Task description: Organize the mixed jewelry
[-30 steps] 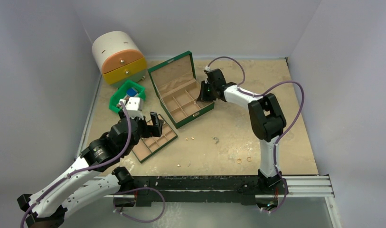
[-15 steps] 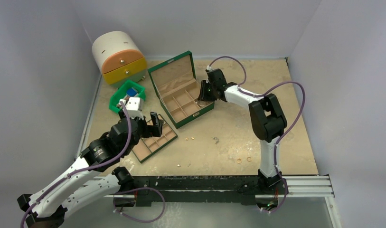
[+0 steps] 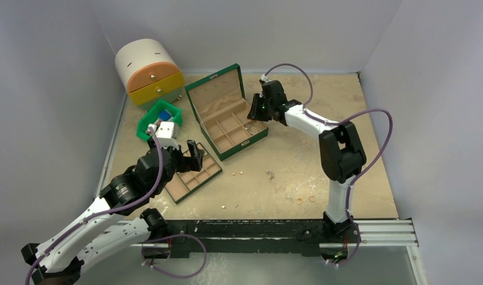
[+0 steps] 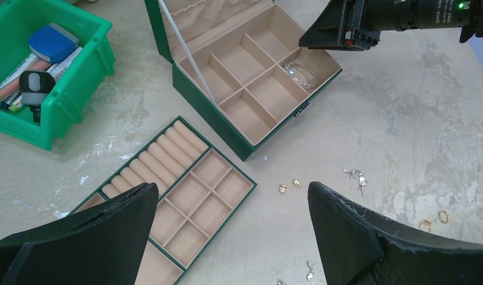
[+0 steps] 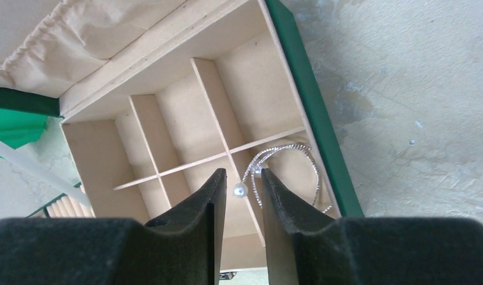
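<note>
Over the right-corner compartment of the green jewelry box | right gripper: jaws slightly parted, apparently grasping nothing | silver chain lies inside | left gripper: spread wide, empty | gold rings, studs loose on table

Bin glossy plastic; box lining matt cloth; rings shiny metal

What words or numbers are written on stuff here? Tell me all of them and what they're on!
No text can be read anywhere in these pictures.
Green jewellery box with tan lining: a tiny gold mark on its lid edge, too small to tell if it is writing.
Black wrist joint on the right arm: faint white marks, too blurred to read.
Green plastic bin: nothing readable on the things inside.
</note>
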Motion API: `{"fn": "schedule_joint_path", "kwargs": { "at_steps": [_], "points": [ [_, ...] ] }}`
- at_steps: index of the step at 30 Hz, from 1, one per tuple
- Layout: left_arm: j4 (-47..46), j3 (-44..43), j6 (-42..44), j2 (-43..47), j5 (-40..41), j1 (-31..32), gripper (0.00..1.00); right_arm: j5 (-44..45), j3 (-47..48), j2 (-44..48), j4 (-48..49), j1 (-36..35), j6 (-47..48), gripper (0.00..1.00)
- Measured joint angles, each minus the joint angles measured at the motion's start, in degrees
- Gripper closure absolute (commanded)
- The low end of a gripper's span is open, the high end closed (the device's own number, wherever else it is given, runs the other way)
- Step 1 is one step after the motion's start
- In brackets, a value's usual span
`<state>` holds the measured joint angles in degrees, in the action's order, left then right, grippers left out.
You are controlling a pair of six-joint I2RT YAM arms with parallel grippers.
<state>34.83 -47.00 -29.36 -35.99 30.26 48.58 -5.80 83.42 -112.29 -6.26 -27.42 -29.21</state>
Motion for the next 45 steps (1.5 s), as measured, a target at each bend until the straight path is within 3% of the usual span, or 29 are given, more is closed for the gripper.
{"fn": "schedule_joint_path", "kwargs": {
  "at_steps": [7,18,45],
  "points": [
    [0.0,0.0,0.0,0.0,0.0,0.0,0.02,-1.4,0.0,0.0,0.0,-2.1,-1.7,0.82],
    [0.0,0.0,0.0,0.2,0.0,0.0,0.03,-2.8,-0.2,-0.3,0.2,-4.0,-3.6,0.91],
    [0.0,0.0,0.0,0.3,0.0,0.0,0.02,2.5,-0.2,-3.7,-4.3,-4.0,-7.4,0.97]
  ]
}}
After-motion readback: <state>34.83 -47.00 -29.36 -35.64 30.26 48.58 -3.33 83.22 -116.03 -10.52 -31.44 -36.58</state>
